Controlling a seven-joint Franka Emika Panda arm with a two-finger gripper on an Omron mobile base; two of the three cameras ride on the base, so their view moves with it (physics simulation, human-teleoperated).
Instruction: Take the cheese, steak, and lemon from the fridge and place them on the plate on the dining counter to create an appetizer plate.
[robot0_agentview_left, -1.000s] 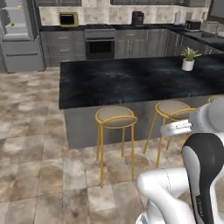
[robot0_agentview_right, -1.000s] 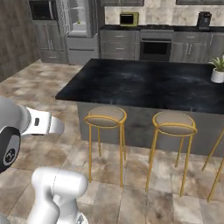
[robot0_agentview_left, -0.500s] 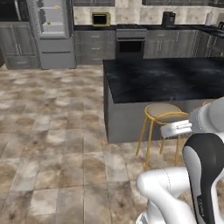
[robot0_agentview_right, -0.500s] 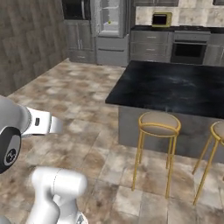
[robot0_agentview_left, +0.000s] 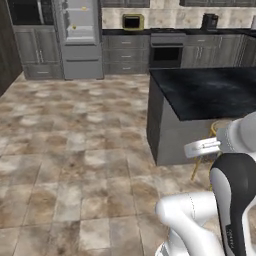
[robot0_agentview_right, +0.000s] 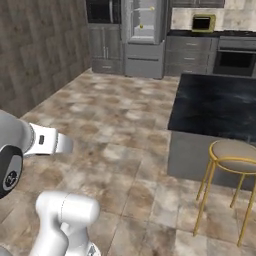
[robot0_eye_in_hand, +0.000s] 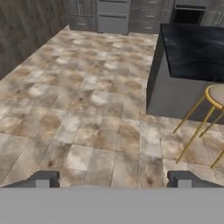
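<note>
At the far left stands a wood-panelled wall (robot0_agentview_right: 40, 55); next along the back wall is the black microwave (robot0_agentview_left: 25, 11), then the fridge (robot0_agentview_left: 77, 37), its door apparently open on pale shelves, with two small yellow specks inside that may be the lemon or cheese, too small to tell. Right of it sit a yellow appliance (robot0_agentview_left: 132, 21), a built-in oven (robot0_agentview_left: 165, 56) and, nearest, the dining counter (robot0_agentview_left: 210, 92) with its black marble-look top. The plate is not on the stretch of counter visible here. In the hand view the hand (robot0_eye_in_hand: 113, 180) points down at the tiled floor (robot0_eye_in_hand: 87, 113), its tips spread wide and empty.

The fridge is well apart from the robot, so the approach is the risk: cutting close past the counter's corner could clip it or the stool (robot0_agentview_right: 232, 157), and stopping off-line would leave the shelves out of reach.

Counted: one fridge, one microwave, one oven, one counter, one gold-legged stool, one hand.
</note>
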